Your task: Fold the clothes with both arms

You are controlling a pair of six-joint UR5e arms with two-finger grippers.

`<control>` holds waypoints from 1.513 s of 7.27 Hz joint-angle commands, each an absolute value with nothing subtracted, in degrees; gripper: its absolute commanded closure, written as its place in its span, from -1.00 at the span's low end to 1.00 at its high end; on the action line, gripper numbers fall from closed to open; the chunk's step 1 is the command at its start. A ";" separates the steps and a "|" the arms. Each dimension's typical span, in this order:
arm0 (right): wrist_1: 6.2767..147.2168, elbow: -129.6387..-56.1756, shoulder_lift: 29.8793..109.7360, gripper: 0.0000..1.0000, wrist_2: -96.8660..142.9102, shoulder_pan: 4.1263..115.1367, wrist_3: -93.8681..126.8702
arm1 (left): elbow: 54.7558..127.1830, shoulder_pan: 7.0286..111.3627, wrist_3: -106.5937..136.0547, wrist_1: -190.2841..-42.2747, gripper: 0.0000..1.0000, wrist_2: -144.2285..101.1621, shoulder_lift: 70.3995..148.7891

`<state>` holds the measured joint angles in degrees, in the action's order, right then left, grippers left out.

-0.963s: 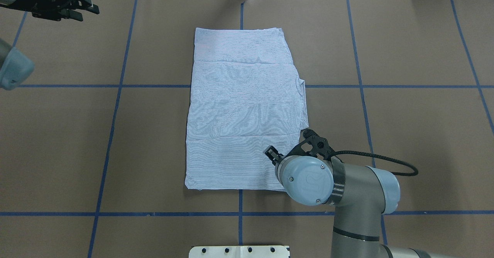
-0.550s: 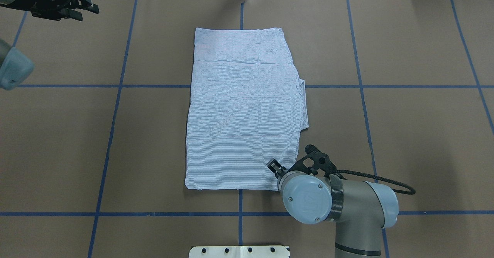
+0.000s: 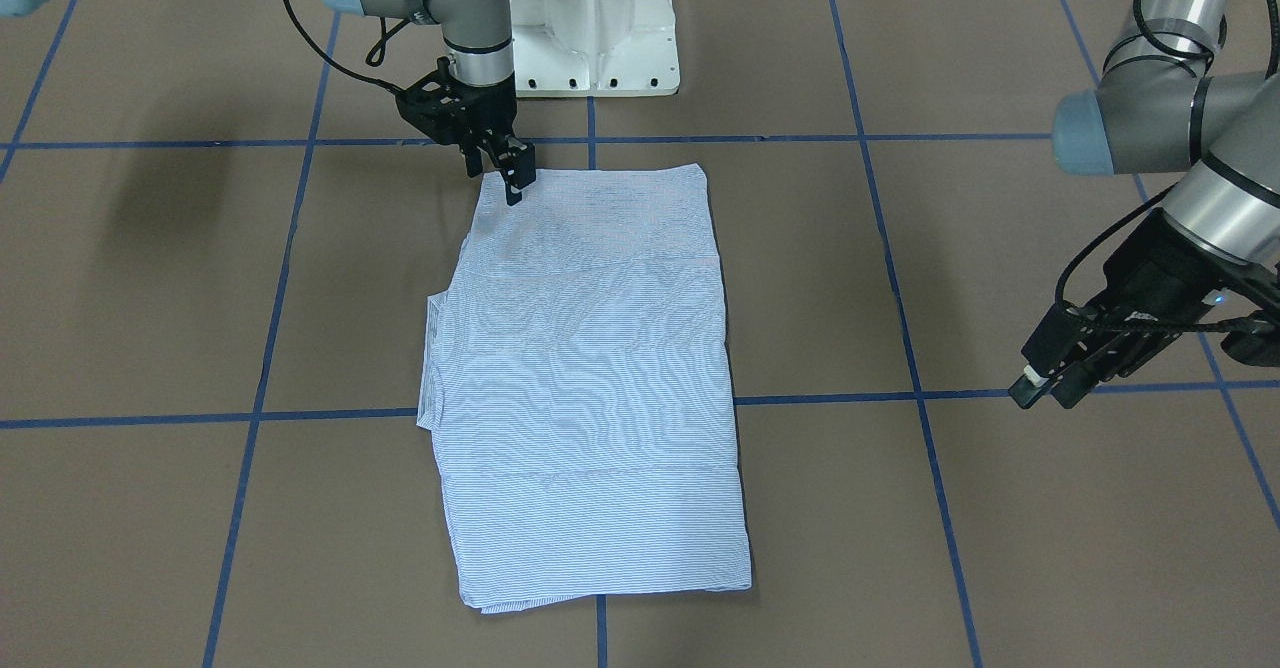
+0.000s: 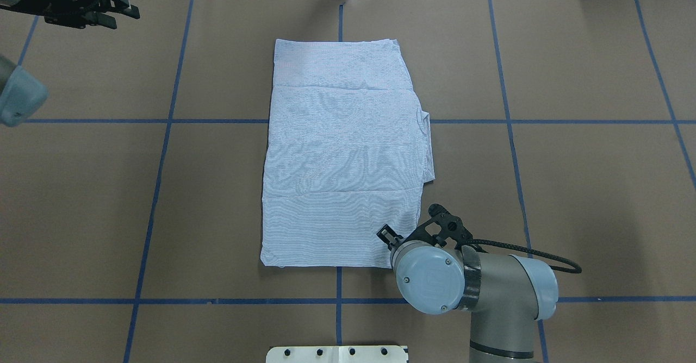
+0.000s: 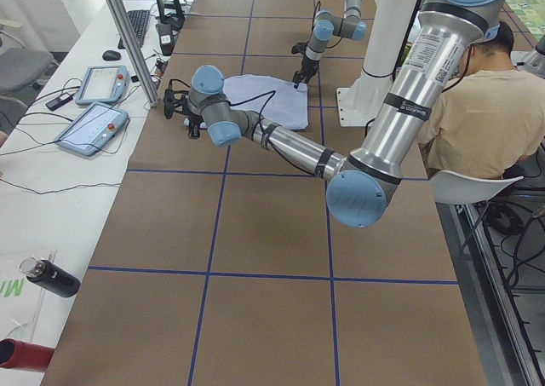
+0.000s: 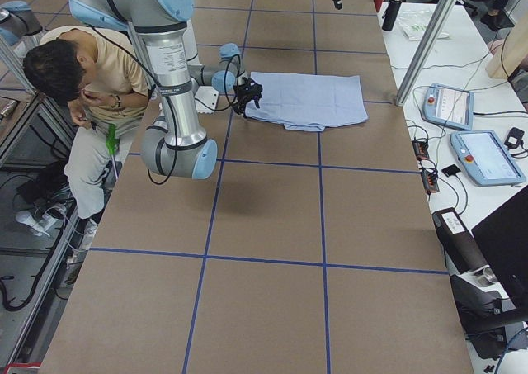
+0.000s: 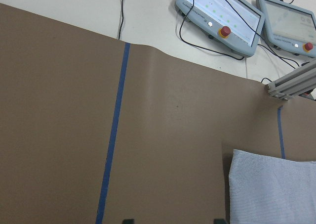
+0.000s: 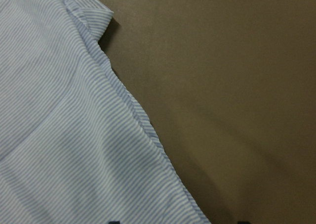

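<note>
The light blue-and-white striped shirt [image 4: 342, 151] lies folded into a long rectangle at the table's centre, also in the front view [image 3: 590, 378]. My right gripper [image 4: 392, 239] is low at the shirt's near right corner [image 3: 495, 176]. In the right wrist view its fingertips stand apart at the bottom edge, on either side of the shirt's [image 8: 64, 135] hem, so it is open. My left gripper [image 4: 122, 18] hangs open and empty far off at the far left [image 3: 1045, 396]. Its wrist view shows only the shirt's far corner [image 7: 274, 189].
Blue tape lines cross the brown table cover [image 4: 571, 189]. The white pedestal base [image 3: 595, 23] stands at the robot's edge. Teach pendants [image 7: 219, 19] and an aluminium post [image 7: 291, 83] sit beyond the far edge. A seated person [image 6: 82, 85] is beside the robot.
My right gripper has moved back towards the robot along the shirt's right edge to its near corner, then nearly stopped. The left arm and the shirt have not moved.
</note>
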<state>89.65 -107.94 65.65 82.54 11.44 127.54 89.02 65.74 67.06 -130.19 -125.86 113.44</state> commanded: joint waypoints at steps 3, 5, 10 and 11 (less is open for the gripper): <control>89.65 -106.62 64.96 -0.67 82.53 11.78 127.44 | 90.25 65.83 67.06 -130.17 -0.24 -125.95 113.12; 89.56 -106.09 64.69 -0.67 82.53 11.69 127.53 | 91.75 65.83 67.06 -126.92 -0.24 -125.86 113.29; 89.65 -106.00 64.16 1.00 82.62 11.69 128.32 | 91.84 65.83 66.97 -126.91 -0.24 -125.77 113.03; 89.56 -105.91 64.07 1.00 82.62 11.60 128.32 | 91.76 65.83 66.97 -126.91 -0.24 -125.77 112.94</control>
